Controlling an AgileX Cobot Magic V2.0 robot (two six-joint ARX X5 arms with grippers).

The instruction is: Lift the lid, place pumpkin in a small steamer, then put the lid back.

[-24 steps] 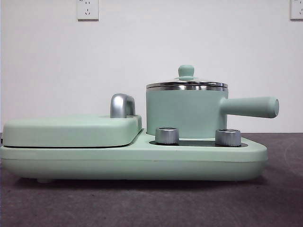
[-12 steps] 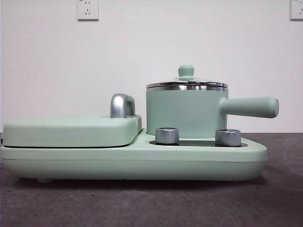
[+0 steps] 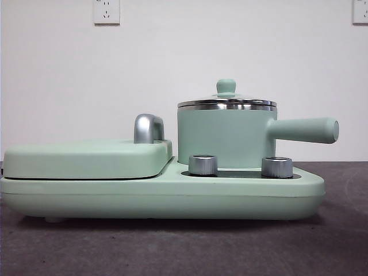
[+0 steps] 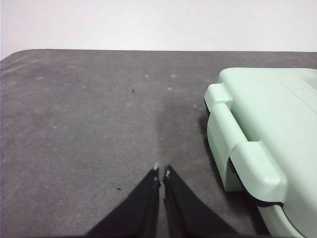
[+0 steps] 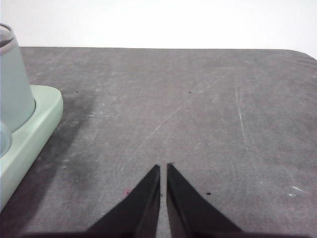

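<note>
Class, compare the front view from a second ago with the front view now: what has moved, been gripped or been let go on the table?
Nothing has visibly changed. The lid sits on the small steamer as before, and no arm has entered the front view. The left pincer and right pincer hang shut above the dark table, holding nothing. No pumpkin is in view.

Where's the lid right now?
In the front view the lid sits closed on the small steamer, right of the flat cover's chrome handle and above the two knobs.
</note>
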